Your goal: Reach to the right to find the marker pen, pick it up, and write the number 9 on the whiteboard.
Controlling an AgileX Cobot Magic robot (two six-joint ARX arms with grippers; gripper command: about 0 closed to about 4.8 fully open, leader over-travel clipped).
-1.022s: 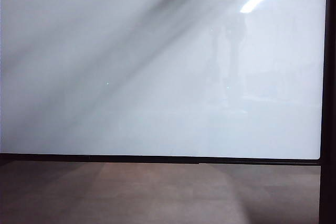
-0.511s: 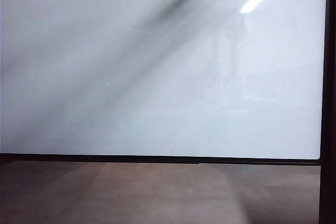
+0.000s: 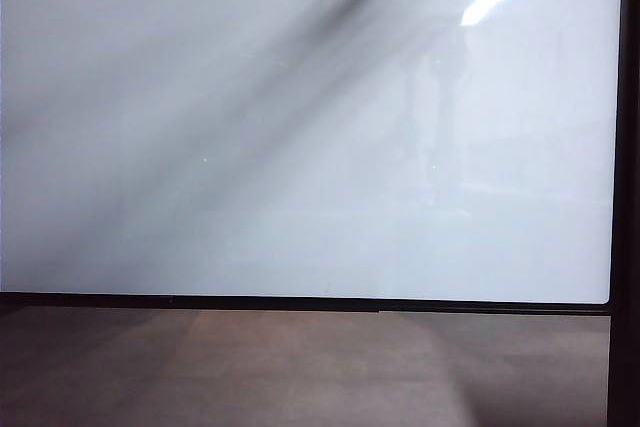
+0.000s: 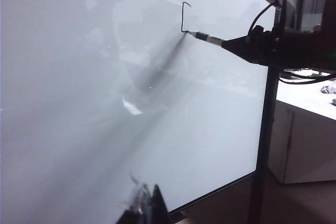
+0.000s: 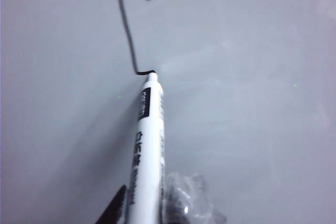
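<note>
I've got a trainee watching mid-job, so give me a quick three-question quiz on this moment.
1. True or false: the tip of the marker pen touches the whiteboard.
2. Which gripper holds the pen: A) left gripper B) right gripper?
3. What does the black line look like so far?

Key:
1. True; the tip sits at the line's lower end.
2. B; the left gripper hangs back from the board, carrying nothing visible.
3. A short hook on top, a long straight stroke, a small turn at the tip. Not yet a readable 9.
</note>
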